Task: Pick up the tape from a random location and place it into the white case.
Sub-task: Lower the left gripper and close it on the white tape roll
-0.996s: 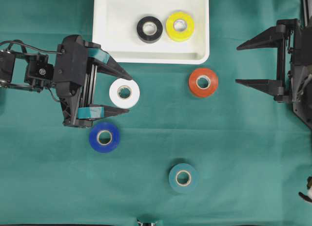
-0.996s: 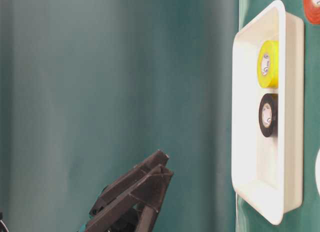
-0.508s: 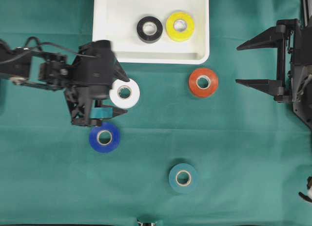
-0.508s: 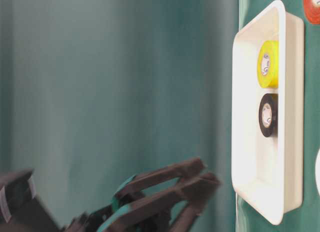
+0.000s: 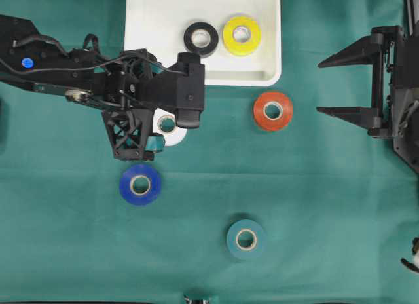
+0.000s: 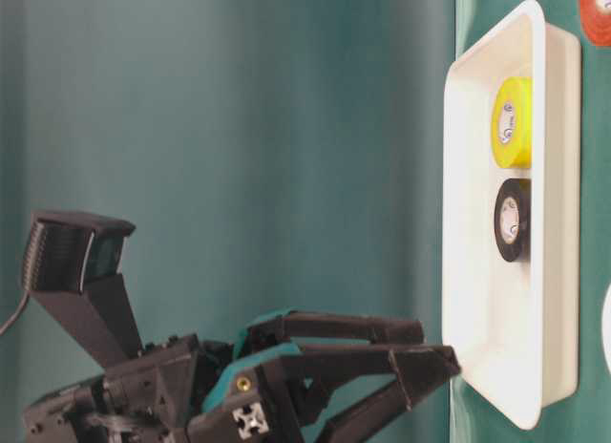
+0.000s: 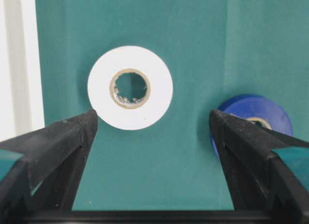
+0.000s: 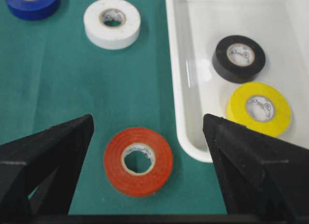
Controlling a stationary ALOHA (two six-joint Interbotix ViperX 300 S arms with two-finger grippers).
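A white tape [image 7: 130,87] lies flat on the green cloth, and the left wrist partly covers this white tape [image 5: 167,125] from above. My left gripper [image 7: 153,121] hangs open over the cloth. The roll is just beyond its fingertips, nearer the left finger, and nothing is between the fingers. The white case [image 5: 157,22] at the back holds a black tape [image 5: 201,38] and a yellow tape [image 5: 241,35]. My right gripper [image 5: 319,86] stands open at the right edge, apart from every roll. In its wrist view a red tape [image 8: 138,161] lies below the open right gripper [image 8: 148,122].
A red tape [image 5: 273,111] lies in front of the right end of the case's near rim. A blue tape [image 5: 140,184] sits just below the left gripper, partly behind its right finger [image 7: 241,147]. A teal tape [image 5: 246,238] lies near the front. The case rim [image 7: 14,64] is close on the left.
The left arm has swung right and tipped its wrist down over the white tape, jaws still wide. The right arm and all rolls have stayed put.
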